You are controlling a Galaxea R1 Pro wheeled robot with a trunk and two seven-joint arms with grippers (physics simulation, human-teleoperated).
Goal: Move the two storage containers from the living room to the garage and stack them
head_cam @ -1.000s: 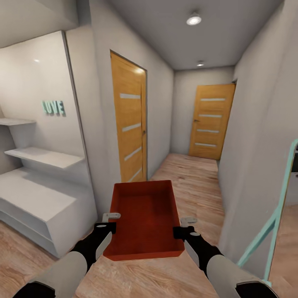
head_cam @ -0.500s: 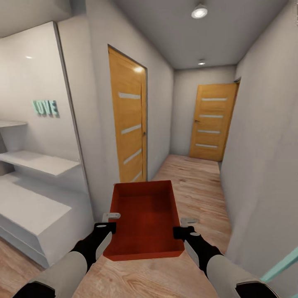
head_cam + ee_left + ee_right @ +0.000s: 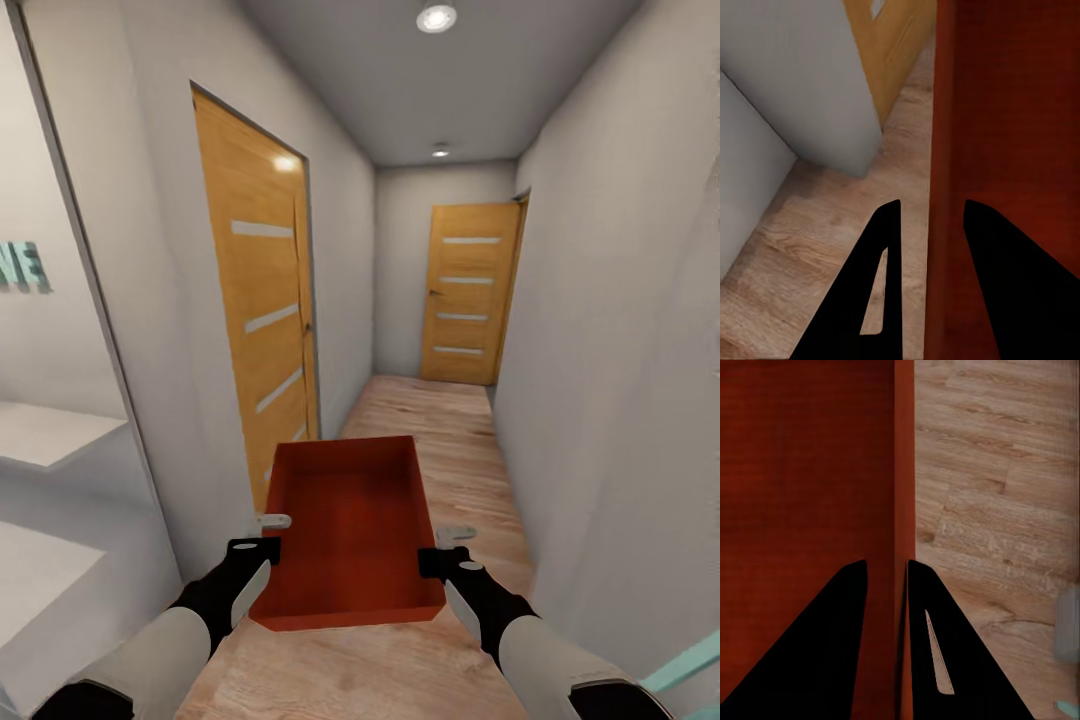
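One red-orange open-top storage container hangs in front of me above the light wood plank floor of a narrow hallway. My left gripper is shut on its left side wall, and my right gripper is shut on its right side wall. In the left wrist view the black fingers straddle the container's wall, one outside and one inside. The right wrist view has the same grip, fingers on either side of the thin red wall. The bin is empty.
An orange wood door stands shut in the grey left wall, and a second one closes the hallway's far end. The right wall runs close by. A white shelf unit is at far left, a teal frame at lower right.
The whole view has shifted as I roll forward into the hallway: the white shelves slid off to the left and the side door is nearer. Both grippers and the container keep their hold and place.
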